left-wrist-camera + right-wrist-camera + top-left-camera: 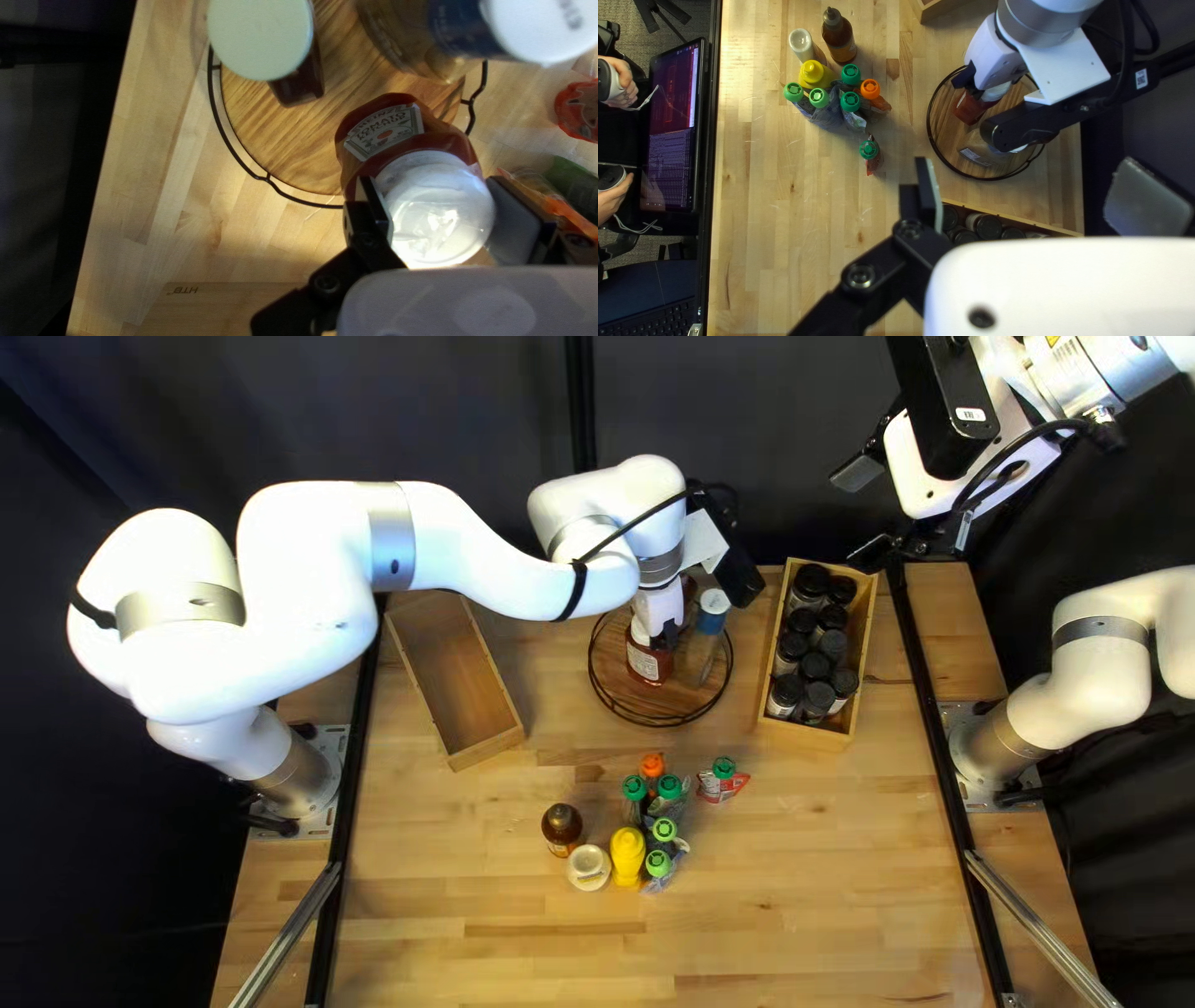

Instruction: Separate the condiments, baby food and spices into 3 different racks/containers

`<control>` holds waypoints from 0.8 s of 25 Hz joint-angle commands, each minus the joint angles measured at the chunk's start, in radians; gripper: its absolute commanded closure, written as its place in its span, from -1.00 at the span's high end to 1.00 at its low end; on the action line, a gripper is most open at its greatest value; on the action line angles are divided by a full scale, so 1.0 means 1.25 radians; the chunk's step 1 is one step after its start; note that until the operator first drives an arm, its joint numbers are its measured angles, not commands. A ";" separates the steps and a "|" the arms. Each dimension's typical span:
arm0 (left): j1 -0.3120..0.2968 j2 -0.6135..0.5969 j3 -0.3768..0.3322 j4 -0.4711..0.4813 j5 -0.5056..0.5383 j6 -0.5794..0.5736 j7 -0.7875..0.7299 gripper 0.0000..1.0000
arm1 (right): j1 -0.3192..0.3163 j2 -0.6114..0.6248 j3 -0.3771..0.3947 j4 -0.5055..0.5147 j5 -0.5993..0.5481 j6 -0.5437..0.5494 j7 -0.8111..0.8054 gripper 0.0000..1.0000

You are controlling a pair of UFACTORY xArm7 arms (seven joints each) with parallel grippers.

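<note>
Ketchup bottle [389,134], clamped round its white cap [439,218] by the left gripper [436,205], runs near-upright over the round rack [280,143], so lowering probably wants that same line.

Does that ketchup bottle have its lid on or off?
On: a white lid covers the end of the ketchup bottle, pinched in the left tool. Whether it is sealed tight, I cannot tell.

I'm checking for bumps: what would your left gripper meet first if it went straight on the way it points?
Probably the round wooden tray beneath, through the ketchup bottle that my left gripper holds; whether the bottle already touches it is unclear.
</note>
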 commanded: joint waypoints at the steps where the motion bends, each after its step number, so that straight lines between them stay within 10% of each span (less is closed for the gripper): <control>1: -0.006 0.003 0.002 -0.005 0.009 -0.006 -0.009 -0.81 | 0.000 0.000 0.000 0.000 0.000 0.000 0.000 1.00; 11: -0.014 0.015 0.004 -0.009 0.020 -0.016 -0.028 -0.10 | 0.000 0.000 0.000 0.000 0.000 0.000 0.000 1.00; 12: -0.016 0.013 0.004 -0.010 0.021 -0.014 -0.028 0.73 | 0.000 0.000 0.000 0.000 0.000 0.000 0.000 1.00; 13: -0.019 0.010 0.003 -0.010 0.024 -0.010 -0.028 1.00 | 0.000 0.000 0.000 0.000 0.000 0.000 0.000 1.00; 20: -0.055 -0.049 0.005 -0.021 0.064 0.025 -0.045 1.00 | 0.000 0.000 0.000 0.000 0.000 0.000 0.000 1.00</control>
